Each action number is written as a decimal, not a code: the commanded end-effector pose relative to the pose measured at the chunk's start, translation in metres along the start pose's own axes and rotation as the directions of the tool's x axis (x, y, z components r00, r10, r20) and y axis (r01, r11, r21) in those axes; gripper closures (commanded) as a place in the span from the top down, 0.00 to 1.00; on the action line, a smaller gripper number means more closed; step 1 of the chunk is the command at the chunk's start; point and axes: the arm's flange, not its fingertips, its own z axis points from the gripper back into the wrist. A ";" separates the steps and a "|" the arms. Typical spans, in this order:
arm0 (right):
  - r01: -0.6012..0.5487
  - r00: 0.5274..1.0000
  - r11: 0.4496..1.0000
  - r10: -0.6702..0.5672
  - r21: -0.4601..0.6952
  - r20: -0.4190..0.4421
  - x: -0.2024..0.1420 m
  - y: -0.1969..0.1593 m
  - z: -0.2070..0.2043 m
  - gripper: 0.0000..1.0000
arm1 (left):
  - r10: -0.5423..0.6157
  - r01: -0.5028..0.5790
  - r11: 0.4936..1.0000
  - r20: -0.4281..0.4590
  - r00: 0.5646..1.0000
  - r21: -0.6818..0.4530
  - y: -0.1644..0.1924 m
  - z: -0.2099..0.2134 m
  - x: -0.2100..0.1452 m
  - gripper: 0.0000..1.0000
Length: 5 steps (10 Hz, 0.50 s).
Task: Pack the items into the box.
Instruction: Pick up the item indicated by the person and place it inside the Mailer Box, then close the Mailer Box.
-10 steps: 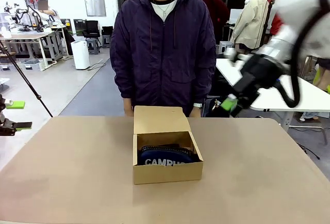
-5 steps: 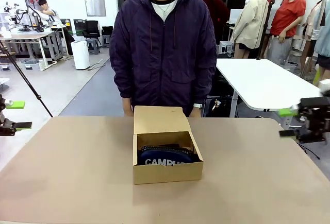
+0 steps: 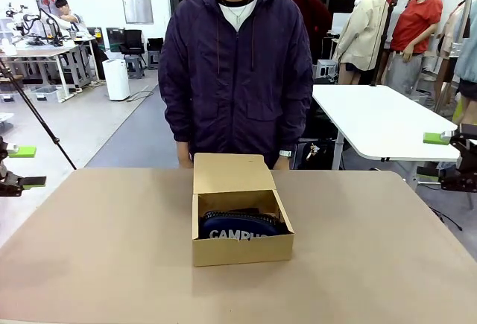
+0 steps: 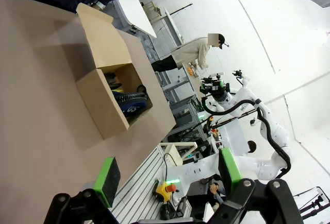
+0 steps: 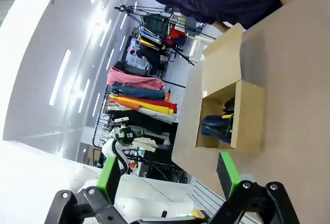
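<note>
Cardboard looked light yet dentable, so the box (image 3: 243, 249) seemed best gripped by its open flap (image 3: 229, 173); left hand (image 4: 168, 175) and right hand (image 5: 168, 175) gaped empty.

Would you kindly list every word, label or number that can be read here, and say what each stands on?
"CAMPUS": white letters on the navy pouch lying inside the cardboard box, read in the front view.
Any print farther back in the room: too small or blurred to read.
</note>
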 end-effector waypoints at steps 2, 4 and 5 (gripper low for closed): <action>0.020 1.000 1.000 -0.020 -0.010 -0.021 -0.002 0.004 0.004 1.00 | 0.008 -0.009 1.000 -0.007 1.000 -0.002 -0.004 0.002 -0.001 1.00; 0.020 1.000 1.000 -0.020 -0.010 -0.021 -0.002 0.004 0.004 1.00 | 0.008 -0.009 1.000 -0.007 1.000 -0.002 -0.004 0.002 -0.001 1.00; 0.020 1.000 1.000 -0.020 -0.010 -0.021 -0.002 0.004 0.004 1.00 | 0.008 -0.009 1.000 -0.007 1.000 -0.002 -0.004 0.002 -0.001 1.00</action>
